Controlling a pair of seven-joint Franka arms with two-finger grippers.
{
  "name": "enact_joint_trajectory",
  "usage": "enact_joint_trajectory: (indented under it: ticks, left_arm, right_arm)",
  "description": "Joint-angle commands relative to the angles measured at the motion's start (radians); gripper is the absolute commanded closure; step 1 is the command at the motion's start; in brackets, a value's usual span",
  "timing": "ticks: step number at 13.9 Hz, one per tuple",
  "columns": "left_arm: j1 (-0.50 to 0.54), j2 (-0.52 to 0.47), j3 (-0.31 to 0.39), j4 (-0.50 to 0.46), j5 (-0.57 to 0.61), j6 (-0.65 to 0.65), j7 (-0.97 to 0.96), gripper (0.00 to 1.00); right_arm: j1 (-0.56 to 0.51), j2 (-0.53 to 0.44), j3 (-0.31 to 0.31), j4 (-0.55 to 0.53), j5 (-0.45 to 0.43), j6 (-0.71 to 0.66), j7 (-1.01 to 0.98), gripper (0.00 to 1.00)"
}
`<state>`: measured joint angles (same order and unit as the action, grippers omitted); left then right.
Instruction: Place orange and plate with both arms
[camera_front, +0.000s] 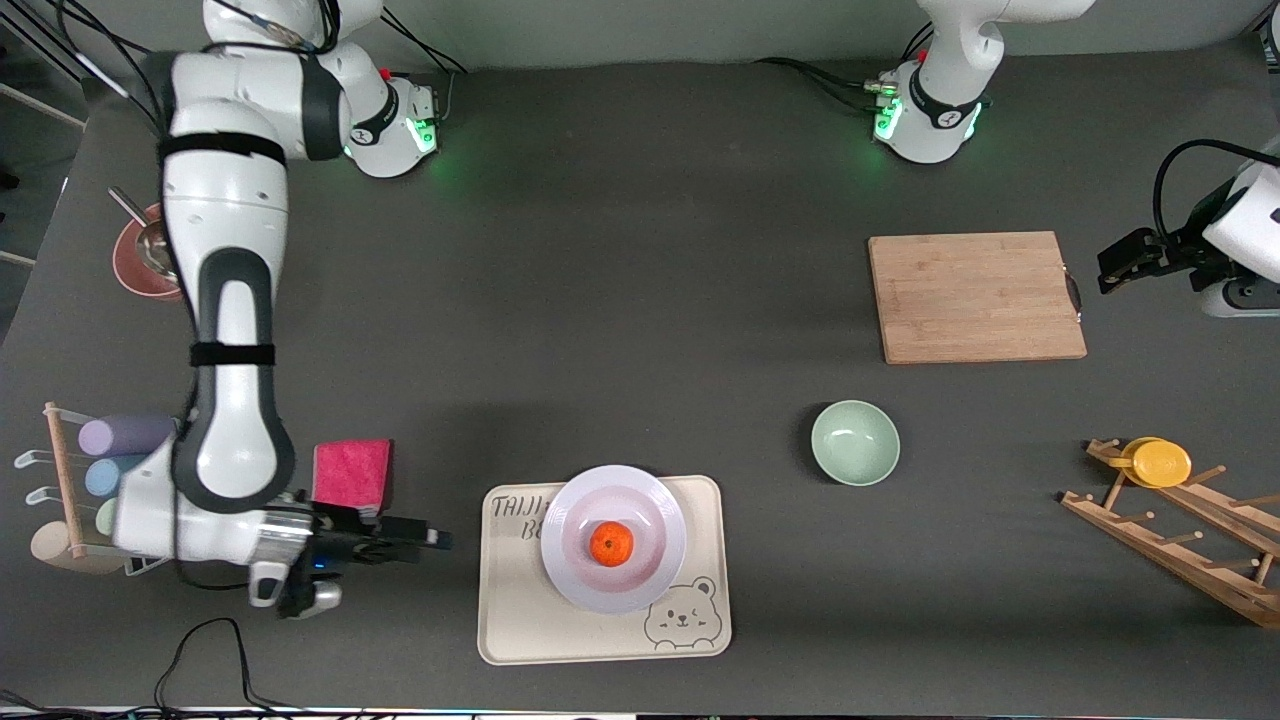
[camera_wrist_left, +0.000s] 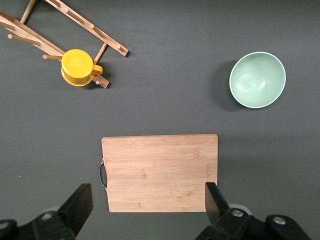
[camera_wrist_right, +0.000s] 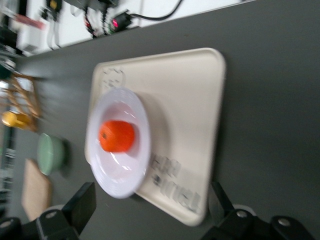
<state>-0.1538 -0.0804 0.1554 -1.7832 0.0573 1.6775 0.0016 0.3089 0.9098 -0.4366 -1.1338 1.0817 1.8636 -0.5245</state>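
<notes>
Dark grey tabletop (camera_front: 640, 300) and what lies straight on it.

A cream tray (camera_front: 520, 610) sits near the front camera at mid-table. A green bowl (camera_front: 855, 442) stands apart from it, toward the left arm's end and a little farther from the camera. A wooden board (camera_front: 975, 297) lies farther from the camera than the bowl. A wooden rack (camera_front: 1180, 530) rests at the left arm's end, a yellow cup (camera_front: 1158, 462) on it. At the right arm's end lie a pink sponge (camera_front: 352, 472), a rack of pastel cups (camera_front: 90, 470) and a reddish bowl (camera_front: 135, 270).
</notes>
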Motion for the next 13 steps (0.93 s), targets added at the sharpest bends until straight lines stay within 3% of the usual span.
enact_joint_trajectory:
  ticks: [1,3,4,8,10,13]
  left_arm:
    - [-0.003,-0.019,0.009,0.002,-0.005,-0.027,0.014,0.00]
    - [-0.001,-0.022,0.009,0.004,-0.004,-0.035,0.014,0.00]
    - [-0.003,-0.022,0.009,0.011,-0.005,-0.048,0.014,0.00]
    - [0.002,-0.024,0.010,0.016,-0.011,-0.078,0.015,0.00]
    - [0.002,-0.030,0.010,0.016,-0.034,-0.076,0.015,0.00]
    - [-0.001,-0.033,0.007,0.015,-0.051,-0.061,0.020,0.00]
  right_arm:
    - [-0.008,-0.260,0.033,-0.180,-0.298,-0.052,0.032,0.00]
    - [-0.048,-0.407,0.071,-0.236,-0.467,-0.116,0.148,0.00]
    - [-0.080,-0.507,0.122,-0.250,-0.641,-0.176,0.229,0.00]
    - [-0.171,-0.708,0.274,-0.306,-0.917,-0.297,0.375,0.00]
    - [-0.218,-0.781,0.338,-0.322,-1.011,-0.363,0.409,0.00]
    - [-0.243,-0.841,0.348,-0.340,-1.055,-0.414,0.409,0.00]
